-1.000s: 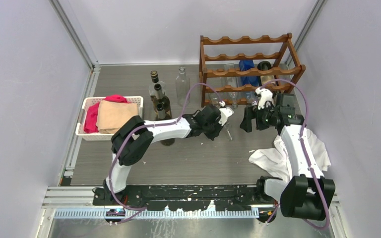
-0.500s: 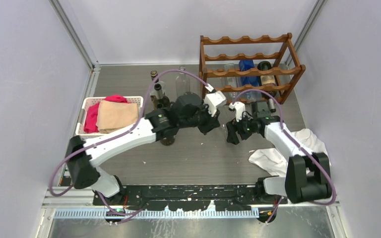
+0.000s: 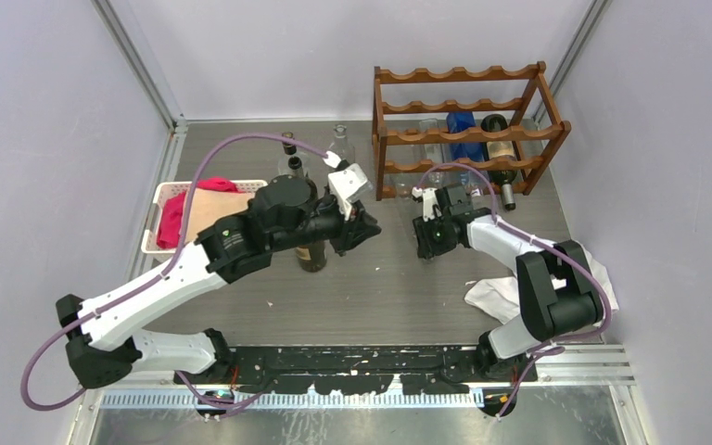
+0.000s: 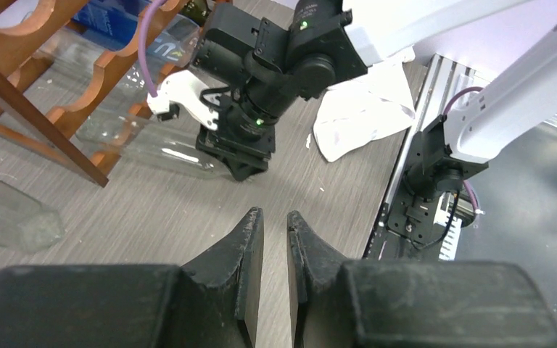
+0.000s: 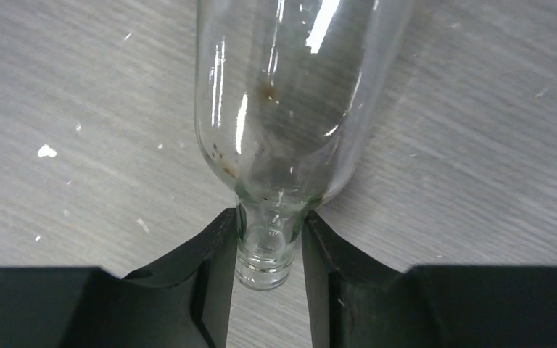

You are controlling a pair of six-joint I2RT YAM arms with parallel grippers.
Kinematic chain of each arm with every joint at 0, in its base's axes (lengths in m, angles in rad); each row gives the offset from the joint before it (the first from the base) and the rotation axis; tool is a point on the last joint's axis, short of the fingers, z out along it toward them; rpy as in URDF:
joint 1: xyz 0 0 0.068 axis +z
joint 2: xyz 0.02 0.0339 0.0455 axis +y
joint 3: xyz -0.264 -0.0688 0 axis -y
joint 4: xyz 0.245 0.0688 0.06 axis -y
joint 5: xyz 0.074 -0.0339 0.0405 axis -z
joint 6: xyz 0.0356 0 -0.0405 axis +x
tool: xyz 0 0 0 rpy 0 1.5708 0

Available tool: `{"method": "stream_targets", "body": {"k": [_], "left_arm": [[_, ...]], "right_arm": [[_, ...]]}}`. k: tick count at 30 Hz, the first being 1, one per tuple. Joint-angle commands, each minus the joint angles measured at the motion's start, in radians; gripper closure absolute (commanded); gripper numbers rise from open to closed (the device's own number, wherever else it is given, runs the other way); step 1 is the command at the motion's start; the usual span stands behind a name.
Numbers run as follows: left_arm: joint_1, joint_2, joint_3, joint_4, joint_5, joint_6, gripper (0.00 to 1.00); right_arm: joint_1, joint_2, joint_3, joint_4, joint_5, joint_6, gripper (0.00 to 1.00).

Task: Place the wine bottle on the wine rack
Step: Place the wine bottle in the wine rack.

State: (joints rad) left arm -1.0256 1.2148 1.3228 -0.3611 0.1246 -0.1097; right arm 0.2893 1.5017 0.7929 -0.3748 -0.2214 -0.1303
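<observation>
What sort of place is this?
Likely a robot test cell: a white left arm and right arm bolted to a grey wood-grain table, pale partition walls around it, and a reddish-brown wooden wine rack.

Grey wood-grain table (image 3: pixel 371 287), speckled with white flecks. At far right corner, wine rack (image 3: pixel 464 134), standing on its posts. At left edge, white basket (image 3: pixel 150 239) with red and tan cloths inside. Between the two, upright bottles: dark bottle (image 3: pixel 311 258) nearest, clear bottle (image 3: pixel 338 146) farther back. At near right, crumpled white cloth (image 3: pixel 491 298). By the rack's foot, wine bottle (image 5: pixel 290 109) of clear glass on its side, neck toward near edge; contact with table hard to tell.
</observation>
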Motion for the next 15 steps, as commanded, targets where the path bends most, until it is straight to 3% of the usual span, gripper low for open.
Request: {"method": "stream_targets", "body": {"k": [1,8,15], "left_arm": [[0.003,-0.081,-0.032,-0.011,-0.01,-0.025,0.8],[0.002,-0.172,-0.075,-0.043,-0.054,-0.031,0.8],[0.003,-0.22,-0.088,-0.076,-0.088,-0.035,0.8]], "right_arm": [[0.019,0.023,0.066,0.07,0.094,0.086,0.64],[0.022,0.011,0.132,0.136,0.113,0.183,0.81],[0.036,0.027,0.172,0.242,0.208,0.32,0.81]]}}
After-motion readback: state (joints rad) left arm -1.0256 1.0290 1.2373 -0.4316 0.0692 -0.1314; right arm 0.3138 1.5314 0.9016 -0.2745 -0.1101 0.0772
